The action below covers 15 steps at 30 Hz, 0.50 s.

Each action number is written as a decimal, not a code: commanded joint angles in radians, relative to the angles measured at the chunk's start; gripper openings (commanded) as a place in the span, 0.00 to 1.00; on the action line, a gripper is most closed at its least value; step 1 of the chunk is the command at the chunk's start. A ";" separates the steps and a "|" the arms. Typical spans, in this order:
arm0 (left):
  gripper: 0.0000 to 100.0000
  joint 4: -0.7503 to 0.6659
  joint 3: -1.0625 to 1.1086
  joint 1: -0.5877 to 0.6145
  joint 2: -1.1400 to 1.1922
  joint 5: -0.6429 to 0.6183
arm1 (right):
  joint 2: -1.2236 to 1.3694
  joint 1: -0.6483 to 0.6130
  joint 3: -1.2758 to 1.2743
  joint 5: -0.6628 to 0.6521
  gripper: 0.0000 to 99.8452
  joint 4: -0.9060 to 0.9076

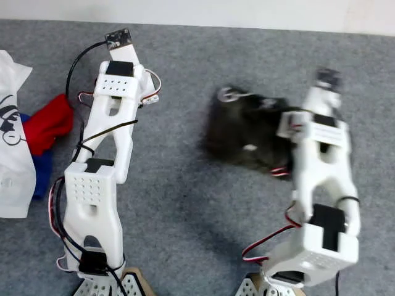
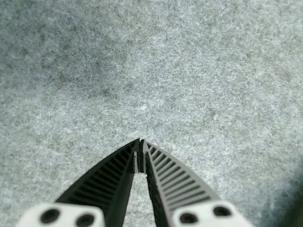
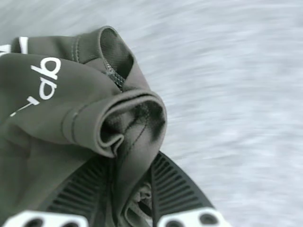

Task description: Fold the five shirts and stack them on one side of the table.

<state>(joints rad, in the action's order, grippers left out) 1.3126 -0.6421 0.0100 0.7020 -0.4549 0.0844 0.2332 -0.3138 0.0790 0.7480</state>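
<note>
A dark shirt (image 1: 244, 132) with white print hangs bunched up right of the table's middle. My right gripper (image 3: 135, 189) is shut on a fold of the dark shirt (image 3: 85, 118), with cloth pinched between its ribbed fingers (image 3: 173, 182). The right arm (image 1: 318, 160) stands over the shirt's right side. My left gripper (image 2: 140, 158) is shut on nothing and hovers above bare grey felt. The left arm (image 1: 108, 142) reaches toward the back of the table. At the left edge lie a white shirt (image 1: 12, 142), a red shirt (image 1: 49, 123) and a blue shirt (image 1: 42, 169) in a loose pile.
Grey felt (image 1: 185, 203) covers the table. Black and red cables run along both arms. A pale wall strip (image 1: 247, 12) borders the far edge.
</note>
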 commanded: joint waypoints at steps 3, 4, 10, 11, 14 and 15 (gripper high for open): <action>0.01 0.000 -0.035 0.015 -0.019 -0.011 | -0.053 0.311 0.050 -0.011 0.01 -0.050; 0.01 0.000 -0.035 0.015 -0.019 -0.011 | -0.053 0.366 0.053 -0.011 0.01 -0.050; 0.01 0.000 -0.035 0.013 -0.018 -0.011 | -0.061 0.667 0.053 -0.009 0.01 -0.050; 0.01 0.000 -0.035 0.013 -0.012 -0.011 | -0.061 0.716 0.053 -0.009 0.01 -0.050; 0.01 -0.002 -0.042 0.013 0.024 -0.011 | -0.061 0.860 0.053 -0.011 0.01 -0.050; 0.01 -0.002 -0.042 0.012 0.031 -0.011 | -0.061 0.903 0.053 -0.012 0.01 -0.050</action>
<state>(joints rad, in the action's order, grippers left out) 1.3126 -0.6437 0.0100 0.7250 -0.4549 0.0844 0.9989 -0.3138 0.0790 0.7173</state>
